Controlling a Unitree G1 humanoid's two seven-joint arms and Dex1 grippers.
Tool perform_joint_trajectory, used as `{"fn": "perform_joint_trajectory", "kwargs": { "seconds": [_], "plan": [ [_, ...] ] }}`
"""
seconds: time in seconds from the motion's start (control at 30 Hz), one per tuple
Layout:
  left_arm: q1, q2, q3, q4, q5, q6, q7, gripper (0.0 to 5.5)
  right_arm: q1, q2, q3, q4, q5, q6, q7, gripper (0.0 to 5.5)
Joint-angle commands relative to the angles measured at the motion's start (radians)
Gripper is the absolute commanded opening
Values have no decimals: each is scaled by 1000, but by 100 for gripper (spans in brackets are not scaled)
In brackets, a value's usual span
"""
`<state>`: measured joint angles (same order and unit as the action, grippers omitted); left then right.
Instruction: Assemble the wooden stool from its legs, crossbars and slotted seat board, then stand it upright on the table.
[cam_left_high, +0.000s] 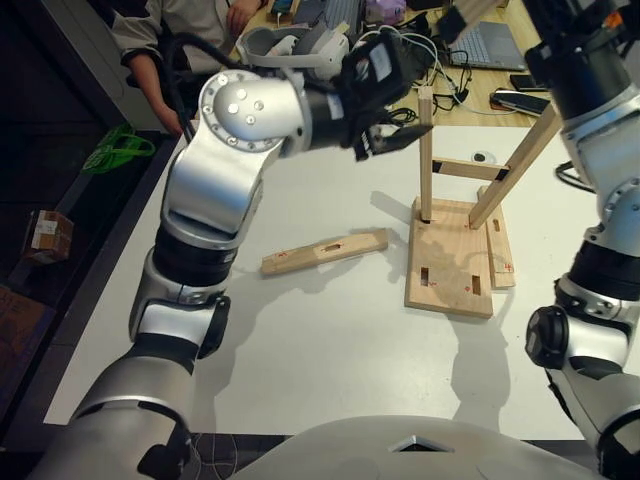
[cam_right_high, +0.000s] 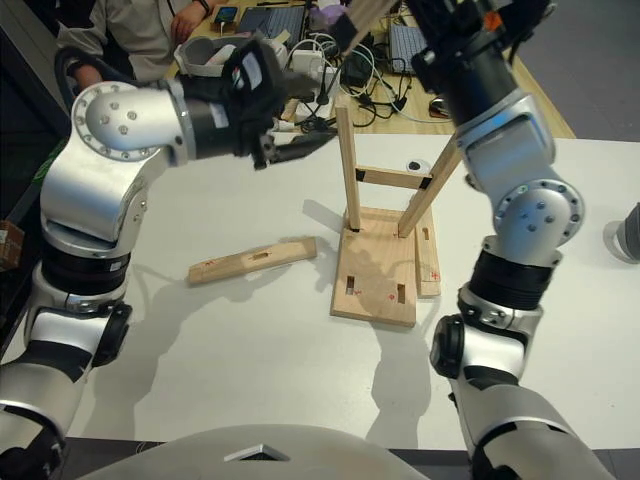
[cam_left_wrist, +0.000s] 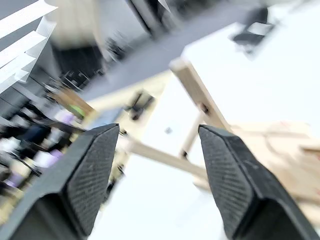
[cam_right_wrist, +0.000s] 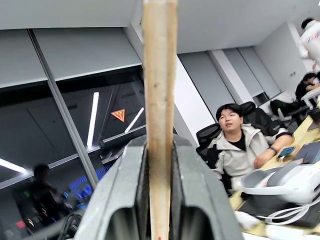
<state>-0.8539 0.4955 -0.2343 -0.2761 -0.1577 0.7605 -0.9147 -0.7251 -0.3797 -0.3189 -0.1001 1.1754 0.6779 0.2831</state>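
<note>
**left gripper part open by the stool, right gripper clamped on a stick**

the left gripper (cam_left_high: 400, 135) hangs part open just left of the top of the upright leg (cam_left_high: 425, 150). its wrist view shows both pads (cam_left_wrist: 95, 175) spread, touching no wood. the right wrist view shows the right gripper (cam_right_wrist: 160, 150) tight around one wooden stick (cam_right_wrist: 160, 75), held high at the far side. on the table (cam_left_high: 300, 340) the seat board (cam_left_high: 450, 275) lies flat. two legs stand in it, the right leg (cam_left_high: 515, 165) tilted, one crossbar (cam_left_high: 465, 169) between them. one slotted bar (cam_left_high: 325, 251) lies to the left, and one flat strip (cam_left_high: 500, 250) lies at the board's right edge.
</note>
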Motion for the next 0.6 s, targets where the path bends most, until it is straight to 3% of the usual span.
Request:
{"fn": "perform_joint_trajectory", "kwargs": {
  "seconds": [0.03, 0.23, 0.43, 0.6],
  "plan": [
    [-103, 43, 181, 61, -182, 183, -61, 291, 15, -137, 53, 17, -65, 63, 206, 38],
    [-212, -3, 335, 146, -453, 436, -62, 291, 110, -271, 206, -79, -76, 194, 580, 38],
    [-190, -28, 287, 117, -578, 509, -57, 291, 79, -244, 341, -90, -135, 210, 737, 38],
    [-186, -44, 292, 117, -645, 546, -48, 291, 44, -216, 364, -71, -173, 204, 777, 38]
  ]
}}
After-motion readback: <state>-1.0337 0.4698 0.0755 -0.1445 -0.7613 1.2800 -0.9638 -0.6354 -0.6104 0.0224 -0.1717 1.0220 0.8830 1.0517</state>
